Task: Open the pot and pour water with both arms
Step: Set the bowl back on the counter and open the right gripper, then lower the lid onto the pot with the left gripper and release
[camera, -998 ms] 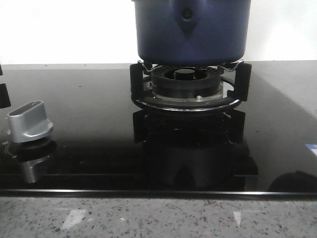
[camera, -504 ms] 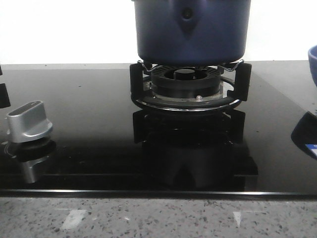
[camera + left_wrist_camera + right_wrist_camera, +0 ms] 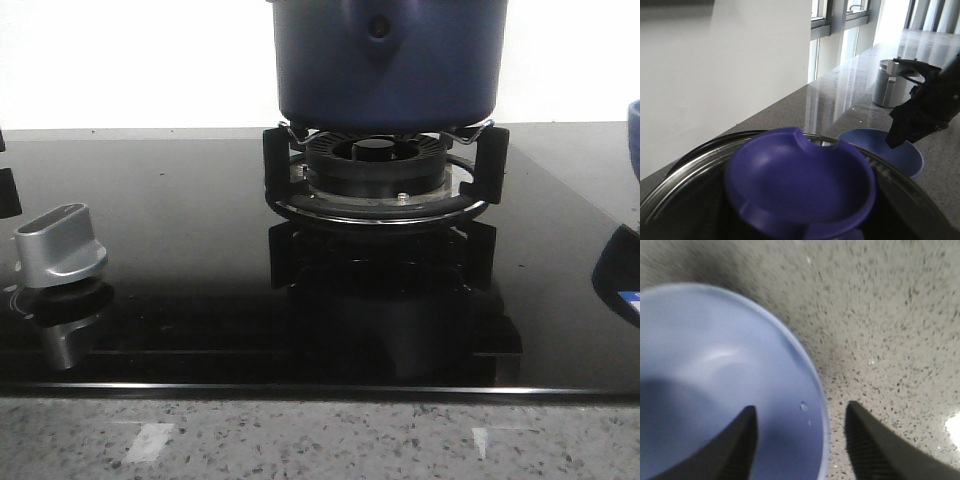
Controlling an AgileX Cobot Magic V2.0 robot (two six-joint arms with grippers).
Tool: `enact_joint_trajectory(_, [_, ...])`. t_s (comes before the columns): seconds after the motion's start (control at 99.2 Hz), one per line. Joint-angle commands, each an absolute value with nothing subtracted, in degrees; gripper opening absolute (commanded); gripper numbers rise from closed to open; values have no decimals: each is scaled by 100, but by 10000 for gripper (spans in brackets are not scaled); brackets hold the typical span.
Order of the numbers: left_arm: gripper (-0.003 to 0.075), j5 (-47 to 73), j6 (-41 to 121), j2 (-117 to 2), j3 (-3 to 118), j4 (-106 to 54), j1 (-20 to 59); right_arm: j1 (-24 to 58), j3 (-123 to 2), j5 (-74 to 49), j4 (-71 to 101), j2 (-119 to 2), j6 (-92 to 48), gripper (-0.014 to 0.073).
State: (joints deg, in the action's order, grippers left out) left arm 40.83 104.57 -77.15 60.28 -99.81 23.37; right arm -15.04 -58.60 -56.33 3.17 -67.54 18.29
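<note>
Pot (image 3: 388, 62) sits upright on the burner grate (image 3: 380, 175) at the far middle of the black glass cooktop (image 3: 180, 250), just as it did a second ago, its handle bracket and rivet facing the near edge. What has changed is at the right edge: a blue bowl (image 3: 634, 120) now shows there, absent a second ago and slightly further in half a second ago. The right gripper (image 3: 800, 440) has its jaws spread wide astride the bowl's rim (image 3: 822, 405), touching nothing clearly. In the left wrist view a round blue lid knob (image 3: 800, 185) fills the foreground over the pot's dark lid; whether the left gripper is closed cannot be told.
</note>
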Motion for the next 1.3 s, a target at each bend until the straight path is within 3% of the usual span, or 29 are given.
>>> enact_joint_trajectory(0.0, [253,4310,10505,-7774,6561,-10722,2461,-1432,-5986,-5304,301,-6204,1766,402])
enact_joint_trajectory(0.212, [253,4310,10505,-8376,7242,-10722,2587,-820,-5986,-5276,266,-4727,1709,400])
enact_joint_trajectory(0.312, [253,4299,10505,-8659,7447,-10722,2637,-574,-5986,-5401,266,-4136,1709,335])
enact_joint_trajectory(0.403, [253,4299,10505,-8913,7609,-10722,2718,-465,-5986,-5581,266,-3678,1696,189])
enact_joint_trajectory(0.504, [253,4299,10505,-9163,7805,-10722,2805,-423,-5986,-5710,300,-3252,1210,-79])
enact_joint_trajectory(0.836, [253,4127,10505,-9529,8099,-10722,2870,-423,-5986,-6080,522,-2288,1210,-69])
enact_joint_trajectory(1.29, [253,3473,10505,-9744,8099,-10722,2870,-423,-5986,-6215,522,-2248,1210,-69])
